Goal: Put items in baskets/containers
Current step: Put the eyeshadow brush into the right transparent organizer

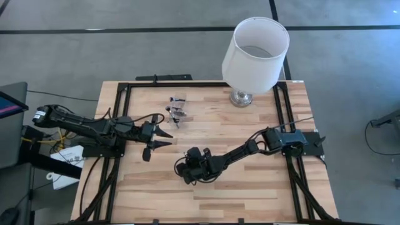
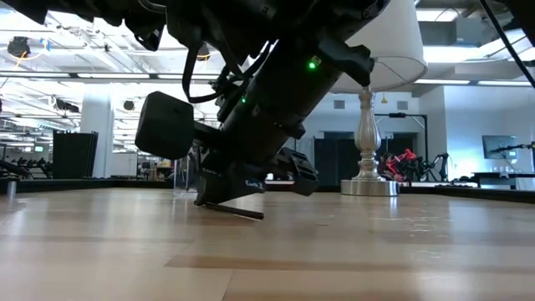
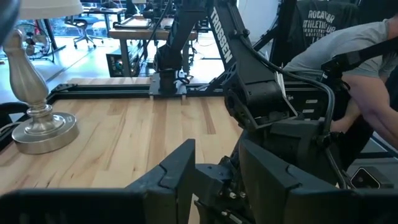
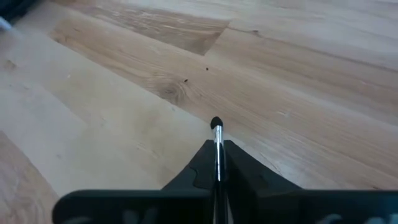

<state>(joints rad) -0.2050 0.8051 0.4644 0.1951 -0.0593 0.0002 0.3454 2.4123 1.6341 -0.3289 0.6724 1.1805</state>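
Observation:
My right gripper (image 1: pixel 187 174) is low over the middle of the table, shut on one thin makeup brush (image 4: pixel 217 149). In the low view the dark brush (image 2: pixel 236 212) sticks out under the gripper, close to the wood. A small clear cup (image 1: pixel 177 109) with dark brushes in it stands toward the far edge, left of the lamp. My left gripper (image 1: pixel 167 139) hovers open between the cup and the right gripper, its fingers pointing toward the table's right. Its wrist view looks past the open fingers (image 3: pixel 177 171) at the right arm. My right gripper pinches the brush between its two fingers, with the brush lying along them. The silver ferrule (image 4: pixel 217 140) and small dark head (image 4: pixel 215 123) stick out past the fingertips. The fingers slant down toward the table. I cannot tell whether the brush touches the wood.
A lamp with a white shade (image 1: pixel 255 50) and silver base (image 1: pixel 241 98) stands at the far edge, right of the cup. A black frame (image 1: pixel 122 94) borders the table. A person (image 3: pixel 348 68) sits beyond the table's right side. Bare wood (image 1: pixel 250 194) lies along the near edge.

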